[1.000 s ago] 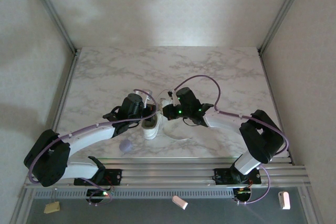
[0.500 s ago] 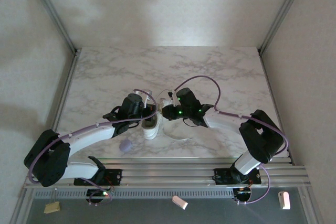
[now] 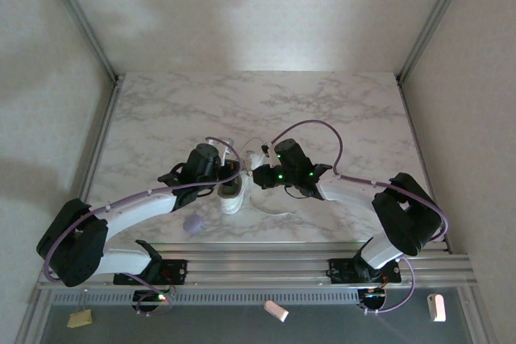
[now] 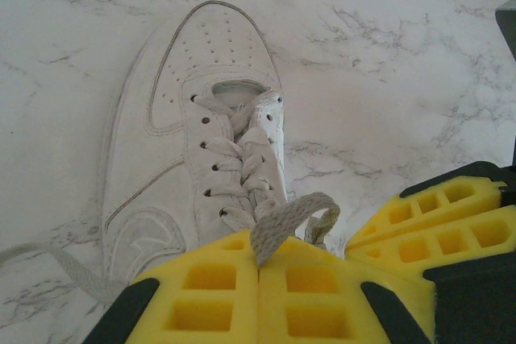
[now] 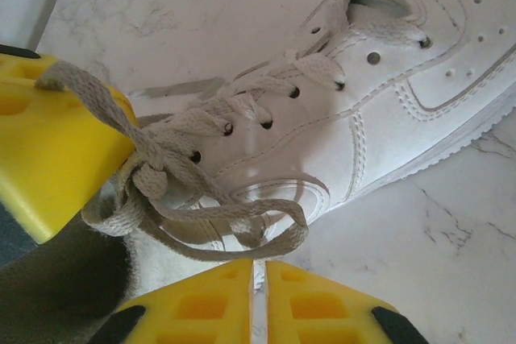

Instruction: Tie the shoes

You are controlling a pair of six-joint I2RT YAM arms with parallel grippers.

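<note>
White leather sneaker (image 3: 232, 196) sits on the marble table (image 3: 347, 118), slightly toward 7 o'clock from the table's centre in the top view. Both arms converge on it. A small lavender blob (image 3: 193, 225) lies apart from it at its 7 o'clock.

Findings:
- Left gripper (image 4: 258, 267): jaws closed flat on the laces (image 4: 286, 219). A short loop stands out of the pads toward 1 o'clock in its wrist view, just above the top eyelets.
- Right gripper (image 5: 258, 279): jaws drawn almost together. A thin pale strip shows in the slit, and I read it as background seen through the open gap. A long slack loop runs just above the pads at 12 o'clock.
- Between the two grippers the strands bunch into a loose tangle at the throat of the sneaker. I cannot tell whether it is a proper crossing.

Risks, in my judgement:
- The right gripper has no grip on the lace yet, and its grip could be shallow, right at the pad tips. A sideways pull could strip the lace out and collapse the loop.
- The sneaker is light and nothing pins it down. Uneven tension would drag or roll it instead of tightening the knot.
- The two sets of pads sit very near each other, so a small misjudged move could make them collide.
- Slack strands may snag on a pad edge.
</note>
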